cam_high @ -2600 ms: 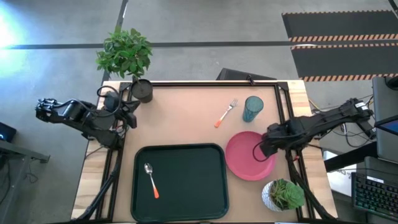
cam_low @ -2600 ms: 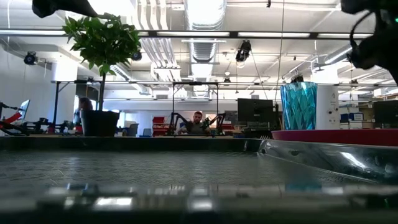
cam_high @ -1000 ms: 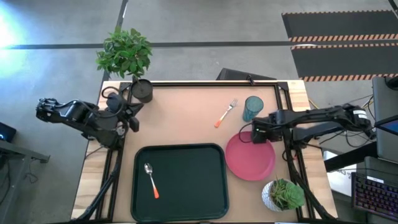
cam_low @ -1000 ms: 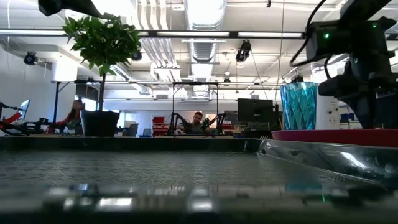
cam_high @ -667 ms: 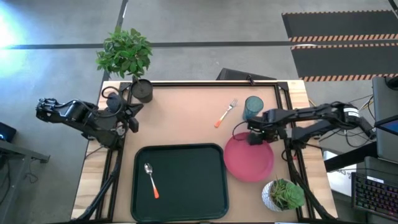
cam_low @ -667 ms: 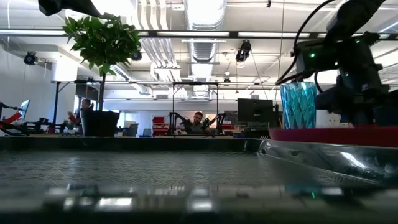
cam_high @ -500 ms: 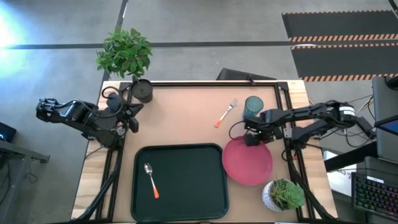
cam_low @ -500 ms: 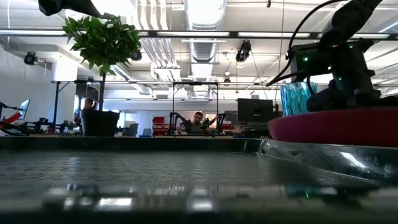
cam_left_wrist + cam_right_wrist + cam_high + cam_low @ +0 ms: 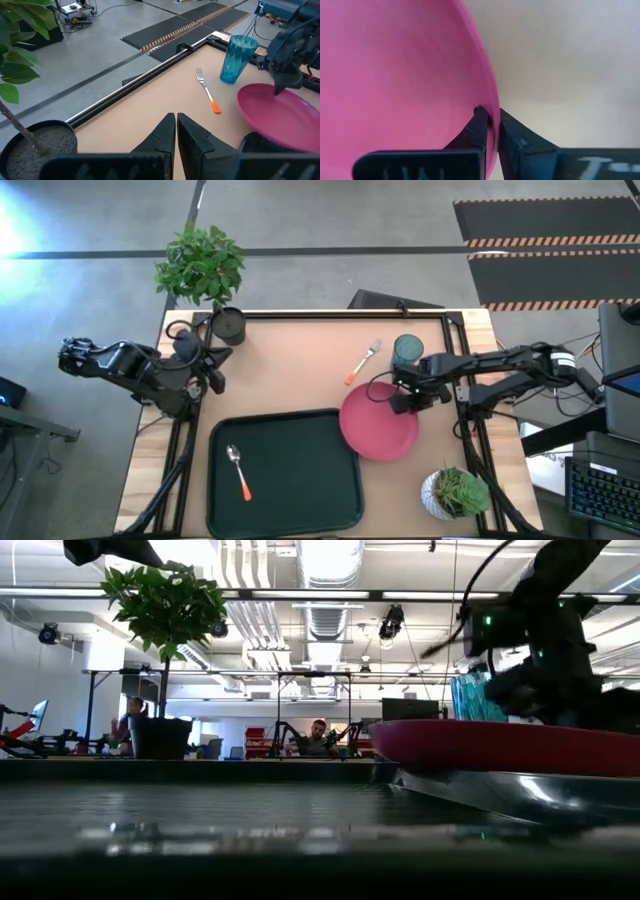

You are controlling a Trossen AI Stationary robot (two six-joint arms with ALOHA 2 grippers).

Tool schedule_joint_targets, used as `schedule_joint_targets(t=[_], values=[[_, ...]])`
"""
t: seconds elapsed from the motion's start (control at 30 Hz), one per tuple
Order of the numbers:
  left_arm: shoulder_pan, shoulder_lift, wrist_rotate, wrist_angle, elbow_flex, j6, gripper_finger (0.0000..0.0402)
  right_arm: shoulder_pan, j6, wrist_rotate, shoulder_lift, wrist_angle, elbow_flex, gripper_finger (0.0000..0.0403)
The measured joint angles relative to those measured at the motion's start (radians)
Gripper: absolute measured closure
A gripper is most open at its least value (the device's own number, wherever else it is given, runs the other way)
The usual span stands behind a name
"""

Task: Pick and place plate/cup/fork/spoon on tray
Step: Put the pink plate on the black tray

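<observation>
The pink plate [image 9: 376, 424] lies at the tray's right side, its left part over the right rim of the dark tray [image 9: 222, 502]. My right gripper [image 9: 404, 402] is shut on the plate's far right rim. The orange-handled spoon [image 9: 237, 472] lies on the tray's left half. The fork [image 9: 364, 362] lies on the table, and the teal cup [image 9: 407, 352] stands on it beyond the plate. At the table's far left my left gripper [image 9: 213, 372] waits shut and empty, as the left wrist view shows [image 9: 176, 121]. My right gripper pinches the plate's rim [image 9: 489, 97] between its two fingers, one finger [image 9: 478, 123] on the inner face and one [image 9: 513, 131] on the outer. The fingers point steeply down from above, slanting in from the table's right. The held side [image 9: 560, 745] is raised.
A dark pot [image 9: 228, 326] with a leafy plant [image 9: 200, 265] stands at the far left corner. A small plant in a white pot [image 9: 455, 492] stands at the near right corner, close to the plate. Bare table lies between the fork and the dark pot.
My right gripper has come down on the plate's far right rim, taken hold of it, and moved toward the table's left edge. The plate has gone with it, raised on the held side, and now overlaps the tray's right rim. The tray has slid slightly left.
</observation>
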Motion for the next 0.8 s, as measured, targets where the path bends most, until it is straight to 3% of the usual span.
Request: schedule_joint_targets(t=[0.23, 0.4, 0.57, 0.8], values=[[0.0, 0.017, -0.008, 0.022, 0.0, 0.0, 0.0402, 0.069, 0.058, 0.032, -0.089, 0.009, 0.165, 0.0396], [0.0, 0.019, -0.014, 0.027, 0.0, 0.0, 0.0402, 0.146, 0.065, 0.108, -0.071, 0.009, 0.328, 0.0396], [0.0, 0.022, -0.035, 0.027, 0.0, 0.0, 0.0402, 0.213, 0.038, 0.125, 0.064, 0.014, 0.499, 0.0396], [0.001, 0.02, -0.04, 0.027, 0.0, 0.0, 0.0402, 0.267, -0.082, 0.058, 0.386, 0.012, 0.709, 0.0396]])
